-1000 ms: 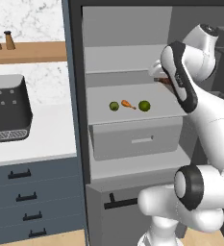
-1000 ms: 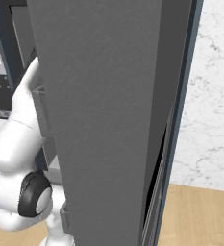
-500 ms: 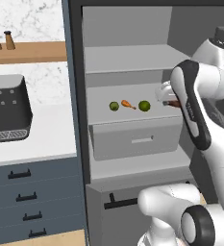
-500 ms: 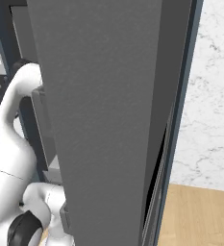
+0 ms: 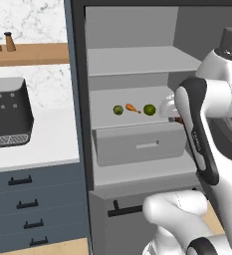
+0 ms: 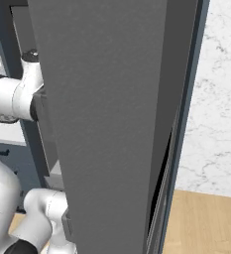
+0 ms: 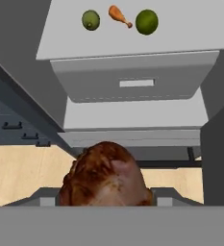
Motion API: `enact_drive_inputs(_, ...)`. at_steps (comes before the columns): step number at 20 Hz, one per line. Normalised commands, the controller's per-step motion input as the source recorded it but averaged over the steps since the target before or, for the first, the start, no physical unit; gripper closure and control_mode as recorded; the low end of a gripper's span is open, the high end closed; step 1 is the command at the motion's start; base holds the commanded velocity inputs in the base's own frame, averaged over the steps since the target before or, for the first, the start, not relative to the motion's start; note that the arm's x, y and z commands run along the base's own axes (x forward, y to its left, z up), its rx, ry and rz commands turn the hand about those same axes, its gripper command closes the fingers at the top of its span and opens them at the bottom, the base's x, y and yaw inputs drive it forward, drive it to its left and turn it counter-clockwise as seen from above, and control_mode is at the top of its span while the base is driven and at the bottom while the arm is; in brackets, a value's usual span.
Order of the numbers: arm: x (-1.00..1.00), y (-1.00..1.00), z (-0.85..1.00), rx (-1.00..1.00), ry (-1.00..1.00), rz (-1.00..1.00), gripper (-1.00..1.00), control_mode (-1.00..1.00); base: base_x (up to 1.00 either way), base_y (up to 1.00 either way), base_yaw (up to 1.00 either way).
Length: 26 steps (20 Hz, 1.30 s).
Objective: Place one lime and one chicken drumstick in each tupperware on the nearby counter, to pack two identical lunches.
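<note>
Between your fingers sits a browned chicken drumstick, gripped at its fat end; it looks greasy and lumpy, so you hold the meat firmly.

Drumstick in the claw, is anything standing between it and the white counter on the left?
No. The browned drumstick is in front of the open fridge, and the fridge's dark side wall stands behind it, not between it and the counter. It has already come out forward. A coffee machine occupies the counter's back.

The arm is glossy white, with rounded bulbous links and dark grey joint bands.
</note>
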Motion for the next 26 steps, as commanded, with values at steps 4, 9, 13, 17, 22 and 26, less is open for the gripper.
enact_drive_inputs(4,-0.31,0.32,0.00,0.00,0.00,-0.02,1.00,-1.00,0.00,0.00,0.00)
enact_drive_inputs(9,-0.15,0.22,-0.02,0.00,0.00,0.00,1.00,-1.00,0.00,0.00,0.00)
enact_drive_inputs(13,-0.01,0.05,-0.02,0.00,0.00,0.00,1.00,1.00,-0.13,0.14,0.00)
enact_drive_inputs(17,0.00,0.00,0.00,0.00,0.00,0.00,1.00,1.00,-0.26,0.48,0.00)
enact_drive_inputs(22,0.00,0.00,0.00,0.00,0.00,0.00,1.00,1.00,-0.14,0.82,0.00)
enact_drive_inputs(26,0.00,0.00,0.00,0.00,0.00,0.00,1.00,1.00,-0.08,0.96,-0.02)
